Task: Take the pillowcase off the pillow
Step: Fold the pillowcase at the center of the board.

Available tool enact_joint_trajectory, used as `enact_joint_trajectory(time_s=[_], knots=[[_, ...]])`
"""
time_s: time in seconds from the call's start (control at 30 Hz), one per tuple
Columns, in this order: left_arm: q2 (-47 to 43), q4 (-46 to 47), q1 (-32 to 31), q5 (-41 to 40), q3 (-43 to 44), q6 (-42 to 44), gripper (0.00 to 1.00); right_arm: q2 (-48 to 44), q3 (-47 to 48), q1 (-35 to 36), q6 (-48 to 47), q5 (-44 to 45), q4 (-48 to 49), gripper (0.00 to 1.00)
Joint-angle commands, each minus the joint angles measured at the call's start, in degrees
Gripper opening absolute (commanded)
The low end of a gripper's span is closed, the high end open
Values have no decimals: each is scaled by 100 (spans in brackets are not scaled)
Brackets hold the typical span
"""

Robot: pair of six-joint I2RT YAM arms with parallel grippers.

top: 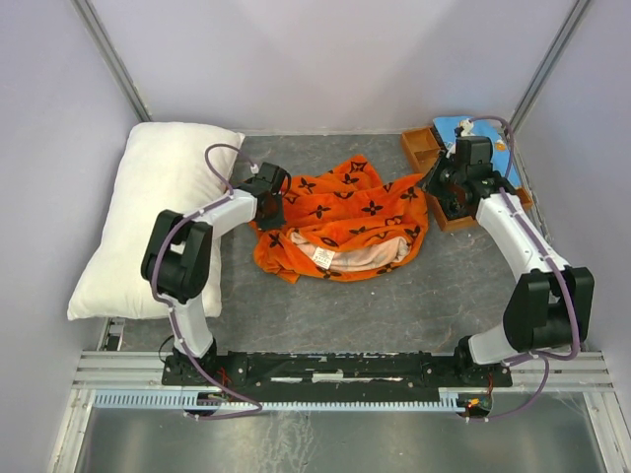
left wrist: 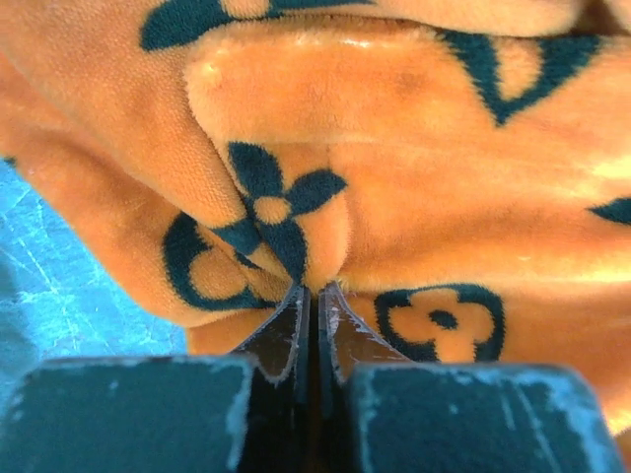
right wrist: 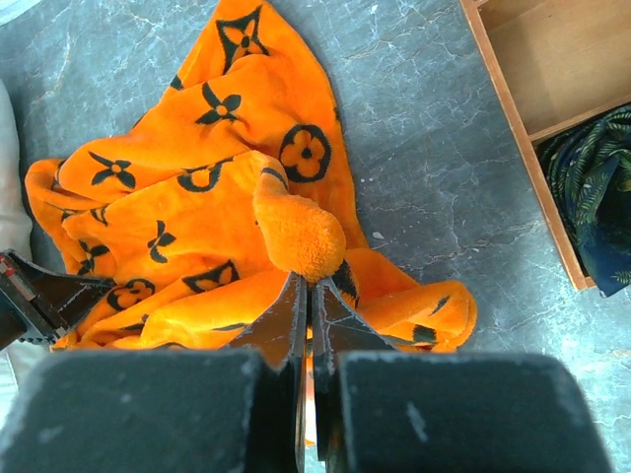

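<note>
The orange pillowcase (top: 345, 217) with black flower motifs lies crumpled mid-table, its pale lining showing at the near opening. The white pillow (top: 158, 222) lies apart from it along the left side, bare. My left gripper (top: 268, 202) sits at the pillowcase's left edge. In the left wrist view its jaws (left wrist: 315, 291) are shut, pinching a fold of the orange pillowcase (left wrist: 394, 197). My right gripper (top: 436, 189) is at the cloth's right edge. Its jaws (right wrist: 311, 283) are shut on a raised tuft of the pillowcase (right wrist: 197, 197).
A wooden tray (top: 422, 148) stands at the back right behind the right gripper, with a light-blue patterned cloth (top: 455, 128) by it. In the right wrist view the tray (right wrist: 552, 59) holds a dark leafy cloth (right wrist: 592, 187). Pale walls enclose the table.
</note>
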Motion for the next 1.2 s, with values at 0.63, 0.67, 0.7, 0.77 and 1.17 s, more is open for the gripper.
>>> enact_joint_trajectory(time_s=[0.63, 0.67, 0.7, 0.77, 1.17], knots=[[-4883, 67, -1651, -822, -3702, -1707, 99, -1029, -560, -5, 394, 547, 335, 1], [-4773, -12, -1597, -699, -3574, -1580, 99, -944, -555, 1, 446, 494, 377, 1], [-4631, -48, -1496, -521, -3372, -1388, 99, -867, -530, -3, 499, 422, 427, 1], [-4291, -60, -1107, -8, -2914, -1007, 99, -691, -463, -5, 581, 289, 532, 2], [-2918, 796, 1424, 3395, -1932, -669, 94, -322, -198, -1, 418, 23, 455, 2]])
